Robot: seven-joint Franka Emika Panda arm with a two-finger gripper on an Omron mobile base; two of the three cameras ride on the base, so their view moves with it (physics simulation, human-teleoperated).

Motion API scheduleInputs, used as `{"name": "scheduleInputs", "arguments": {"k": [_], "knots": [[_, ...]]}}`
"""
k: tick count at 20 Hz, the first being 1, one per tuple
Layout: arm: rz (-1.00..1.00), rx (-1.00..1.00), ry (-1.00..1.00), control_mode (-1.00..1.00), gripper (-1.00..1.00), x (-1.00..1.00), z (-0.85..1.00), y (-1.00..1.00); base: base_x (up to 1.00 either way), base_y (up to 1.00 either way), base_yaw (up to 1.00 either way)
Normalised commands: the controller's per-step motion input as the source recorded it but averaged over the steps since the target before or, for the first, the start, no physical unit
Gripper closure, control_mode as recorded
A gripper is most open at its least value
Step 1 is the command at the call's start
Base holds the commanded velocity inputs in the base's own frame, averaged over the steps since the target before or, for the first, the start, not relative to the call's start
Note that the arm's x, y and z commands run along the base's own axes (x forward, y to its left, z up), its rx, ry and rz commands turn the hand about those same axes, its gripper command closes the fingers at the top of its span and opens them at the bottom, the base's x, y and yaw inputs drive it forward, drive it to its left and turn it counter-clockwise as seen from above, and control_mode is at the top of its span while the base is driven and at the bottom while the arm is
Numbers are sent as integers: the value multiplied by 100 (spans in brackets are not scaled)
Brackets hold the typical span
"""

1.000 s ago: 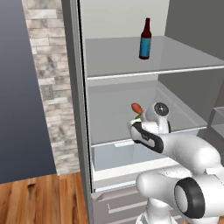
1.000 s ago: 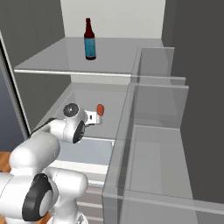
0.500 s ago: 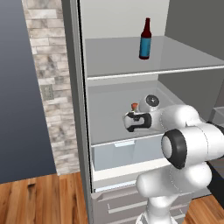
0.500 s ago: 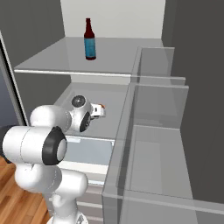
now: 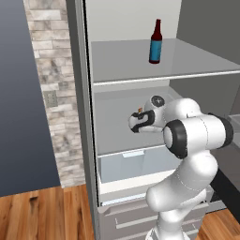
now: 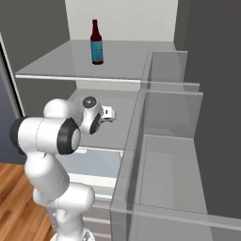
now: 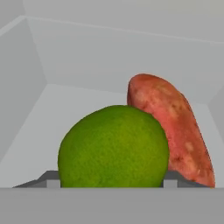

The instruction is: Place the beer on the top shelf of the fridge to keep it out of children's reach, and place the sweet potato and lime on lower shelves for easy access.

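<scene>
The lime sits right between the jaws, which grasp it from both sides over the lower shelf. The sweet potato lies just beyond, to the right, long axis running away. The beer stands on the top shelf.

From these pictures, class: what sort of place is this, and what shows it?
Probably a home kitchen: an open fridge with grey shelves, a beer on the top shelf, and wooden flooring beside a brick wall.
</scene>
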Motion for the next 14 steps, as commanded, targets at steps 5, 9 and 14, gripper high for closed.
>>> {"name": "scheduleInputs", "arguments": {"k": [5,9,14], "knots": [[0,0,0,-100,-100,2,-28,0,0,0,0],[0,0,0,-100,-100,-13,-4,0,0,0,0],[0,0,0,-100,-100,-59,14,0,0,0,0]]}}
